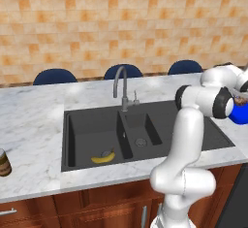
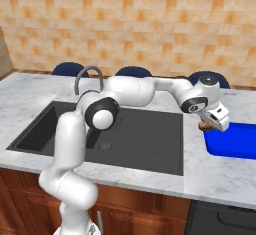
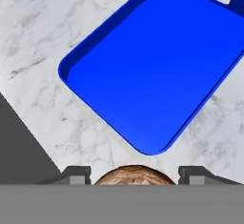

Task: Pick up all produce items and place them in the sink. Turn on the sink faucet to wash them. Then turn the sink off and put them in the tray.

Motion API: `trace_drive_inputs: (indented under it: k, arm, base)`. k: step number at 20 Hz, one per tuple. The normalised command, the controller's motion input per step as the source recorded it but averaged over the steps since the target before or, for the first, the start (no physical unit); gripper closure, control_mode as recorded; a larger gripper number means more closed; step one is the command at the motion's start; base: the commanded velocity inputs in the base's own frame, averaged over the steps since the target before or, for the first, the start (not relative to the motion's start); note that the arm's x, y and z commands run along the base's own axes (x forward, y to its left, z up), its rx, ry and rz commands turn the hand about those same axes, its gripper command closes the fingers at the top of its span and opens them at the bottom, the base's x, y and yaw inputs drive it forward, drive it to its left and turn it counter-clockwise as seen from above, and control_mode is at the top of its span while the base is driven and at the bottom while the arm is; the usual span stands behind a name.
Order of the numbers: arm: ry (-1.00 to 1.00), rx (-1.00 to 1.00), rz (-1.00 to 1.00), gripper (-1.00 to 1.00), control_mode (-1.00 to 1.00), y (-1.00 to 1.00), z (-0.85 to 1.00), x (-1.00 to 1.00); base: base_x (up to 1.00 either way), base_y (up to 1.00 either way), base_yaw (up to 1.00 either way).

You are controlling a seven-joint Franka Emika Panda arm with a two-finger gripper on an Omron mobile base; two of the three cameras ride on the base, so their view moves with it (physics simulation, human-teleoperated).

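My gripper [image 2: 208, 124] is shut on the small round mottled brown ball [image 3: 135, 176], which sits between the two fingers [image 3: 76, 174]. It hangs over the marble counter just left of the blue tray [image 3: 157, 66], near the tray's corner [image 2: 235, 141]. The ball [image 2: 204, 125] also peeks out under the hand. The yellow banana [image 1: 103, 157] lies in the left basin of the dark sink [image 1: 193, 139]. The grey gooseneck faucet [image 1: 120, 84] stands behind the basins, and no water is visible.
A dark brown jar [image 1: 4, 162] stands on the counter at the far left. Blue chair backs [image 1: 54, 76] show behind the counter. The arm's elbow [image 2: 102, 113] reaches across the sink's drainboard [image 2: 145, 139]. Bare marble lies around the tray.
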Motion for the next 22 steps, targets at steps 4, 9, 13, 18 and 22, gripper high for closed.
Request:
trace_drive_inputs:
  k: [4,9,13,18,22]
  arm:
    - [0.1,-0.01,0.0,1.0,-1.0,-0.18,-0.41,0.01]
    - [0.05,0.0,0.0,1.0,-1.0,-0.29,-0.15,0.02]
    - [0.08,0.0,0.0,1.0,-1.0,-0.3,-0.04,0.08]
    - [0.06,0.0,0.0,1.0,-1.0,-0.27,-0.22,0.1]
    - [0.04,0.0,0.0,1.0,-1.0,-0.23,-0.2,0.06]
  base:
    - [0.0,0.0,0.0]
    - [0.0,0.0,0.0]
    - [0.0,0.0,0.0]
    - [0.0,0.0,0.0]
    - [0.0,0.0,0.0]
